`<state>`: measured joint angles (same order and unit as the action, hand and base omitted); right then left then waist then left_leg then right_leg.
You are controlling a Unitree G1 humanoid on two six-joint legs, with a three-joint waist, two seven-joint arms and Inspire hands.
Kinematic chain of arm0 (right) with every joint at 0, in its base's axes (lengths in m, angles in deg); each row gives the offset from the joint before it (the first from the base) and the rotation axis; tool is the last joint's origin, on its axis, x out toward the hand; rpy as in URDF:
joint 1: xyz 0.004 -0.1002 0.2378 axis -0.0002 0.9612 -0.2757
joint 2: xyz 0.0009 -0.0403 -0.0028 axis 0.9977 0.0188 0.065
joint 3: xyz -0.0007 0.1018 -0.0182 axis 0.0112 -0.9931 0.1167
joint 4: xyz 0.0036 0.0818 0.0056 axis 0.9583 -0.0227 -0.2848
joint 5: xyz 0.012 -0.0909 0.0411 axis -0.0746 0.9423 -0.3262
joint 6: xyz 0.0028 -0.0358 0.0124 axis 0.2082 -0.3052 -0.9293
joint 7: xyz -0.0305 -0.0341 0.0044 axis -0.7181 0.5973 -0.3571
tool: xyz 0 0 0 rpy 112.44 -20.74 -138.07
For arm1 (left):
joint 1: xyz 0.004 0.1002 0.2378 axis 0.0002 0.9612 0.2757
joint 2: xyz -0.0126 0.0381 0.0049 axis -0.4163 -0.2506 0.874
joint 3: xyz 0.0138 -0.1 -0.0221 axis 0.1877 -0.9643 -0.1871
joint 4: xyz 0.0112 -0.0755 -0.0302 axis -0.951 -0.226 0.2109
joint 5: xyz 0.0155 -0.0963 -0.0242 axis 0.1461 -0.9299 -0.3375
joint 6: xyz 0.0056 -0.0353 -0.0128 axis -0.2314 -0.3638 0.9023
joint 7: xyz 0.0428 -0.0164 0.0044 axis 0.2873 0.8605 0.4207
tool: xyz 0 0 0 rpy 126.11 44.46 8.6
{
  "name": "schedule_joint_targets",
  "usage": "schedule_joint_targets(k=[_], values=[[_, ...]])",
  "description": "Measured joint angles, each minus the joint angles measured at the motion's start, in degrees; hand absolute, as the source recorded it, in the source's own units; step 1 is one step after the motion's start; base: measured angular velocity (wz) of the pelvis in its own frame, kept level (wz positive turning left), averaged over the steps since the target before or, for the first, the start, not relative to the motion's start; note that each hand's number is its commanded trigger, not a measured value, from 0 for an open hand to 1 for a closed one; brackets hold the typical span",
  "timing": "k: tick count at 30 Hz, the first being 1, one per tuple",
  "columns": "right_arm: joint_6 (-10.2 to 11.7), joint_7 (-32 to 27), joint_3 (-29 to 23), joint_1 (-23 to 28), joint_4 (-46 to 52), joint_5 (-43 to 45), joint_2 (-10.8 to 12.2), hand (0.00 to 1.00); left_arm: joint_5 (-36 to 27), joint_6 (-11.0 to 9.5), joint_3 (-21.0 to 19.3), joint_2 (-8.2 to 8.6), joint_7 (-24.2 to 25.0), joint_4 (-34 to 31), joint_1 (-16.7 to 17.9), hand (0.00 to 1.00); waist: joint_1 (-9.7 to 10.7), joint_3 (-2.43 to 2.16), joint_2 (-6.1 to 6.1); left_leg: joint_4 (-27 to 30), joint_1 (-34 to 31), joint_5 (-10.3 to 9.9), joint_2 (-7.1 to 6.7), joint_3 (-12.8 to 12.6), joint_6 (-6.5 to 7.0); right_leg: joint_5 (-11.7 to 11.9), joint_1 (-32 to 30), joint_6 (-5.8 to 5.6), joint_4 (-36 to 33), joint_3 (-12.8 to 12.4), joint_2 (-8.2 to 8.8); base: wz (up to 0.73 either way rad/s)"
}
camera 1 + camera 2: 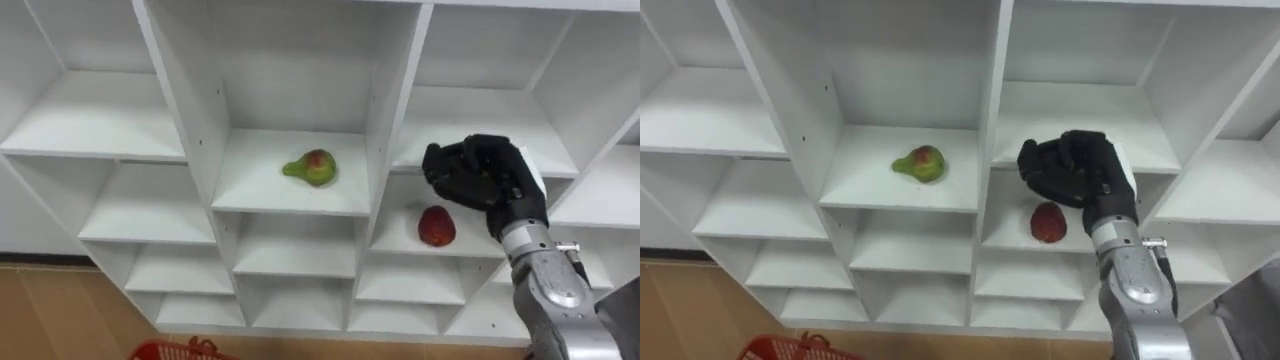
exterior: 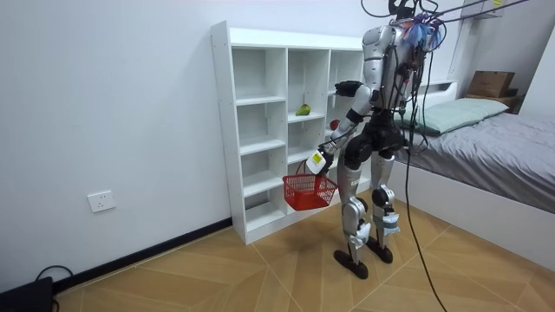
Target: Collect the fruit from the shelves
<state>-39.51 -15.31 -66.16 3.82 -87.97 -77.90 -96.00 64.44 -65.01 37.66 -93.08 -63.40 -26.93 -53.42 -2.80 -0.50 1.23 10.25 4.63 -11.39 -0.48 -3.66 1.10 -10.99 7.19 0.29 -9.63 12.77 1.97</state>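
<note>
White closet [image 1: 392, 120] shelves hold a green-red pear [image 1: 311, 167] at frame centre and a red fruit [image 1: 436, 226] lower right of it, one compartment over; the right robot hand [image 1: 480, 172], curled shut and empty, hovers just above that fruit at the shelf's front edge. The room view adds a red basket [image 2: 308, 192] hanging from the left robot hand [image 2: 317, 161], its grip impossible to tell, with open floor [image 2: 260, 277] behind the robot.

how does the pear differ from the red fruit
The pear is green with a red blush; the red fruit is all red. The pear lies in the middle column; the red fruit sits a shelf lower, right column, below the right hand. Both rest on shelves.
</note>
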Motion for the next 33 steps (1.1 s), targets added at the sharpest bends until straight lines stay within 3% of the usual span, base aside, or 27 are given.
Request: schedule_joint_targets(k=[7,14,24,33], values=[[-0.35,4.51,3.02,1.88,2.57,0.28,0.87,1.0,-1.46,-1.3,1.35,-0.03,1.01,1.77,-0.82,1.0,0.79,0.19,0.05,-0.51,-0.42,0.05,0.7,-1.78,-0.08,0.12,-1.4,0.16,-0.24,-1.73,-0.14,-0.1],[-0.36,9.77,4.38,3.61,5.64,1.43,1.61,1.0,-2.2,-1.92,3.56,0.01,2.66,2.98,-3.46,1.0,1.12,0.32,0.25,-0.63,-1.57,0.08,0.7,-2.3,0.02,0.36,-2.76,0.1,-0.23,-1.77,-0.09,-0.05],[-1.51,11.62,7.74,6.02,3.8,3.02,3.52,1.0,-2.19,-2.11,5.02,1.04,3.35,1.17,-6.86,1.0,0.96,0.54,0.69,-0.12,-3.11,0.12,0.73,-2.56,0.03,0.5,-4.42,0.2,-0.17,-1.77,-0.06,0.0],[-2.29,11.52,12.07,5.71,-4.82,2.96,4.27,1.0,-2.22,-2.31,8.88,1.16,4.01,1.05,-9.66,1.0,0.83,0.79,0.87,1.24,-7.45,0.15,0.68,-2.45,0.09,1.16,-8.0,0.26,-0.33,-1.56,-0.21,0.01]])
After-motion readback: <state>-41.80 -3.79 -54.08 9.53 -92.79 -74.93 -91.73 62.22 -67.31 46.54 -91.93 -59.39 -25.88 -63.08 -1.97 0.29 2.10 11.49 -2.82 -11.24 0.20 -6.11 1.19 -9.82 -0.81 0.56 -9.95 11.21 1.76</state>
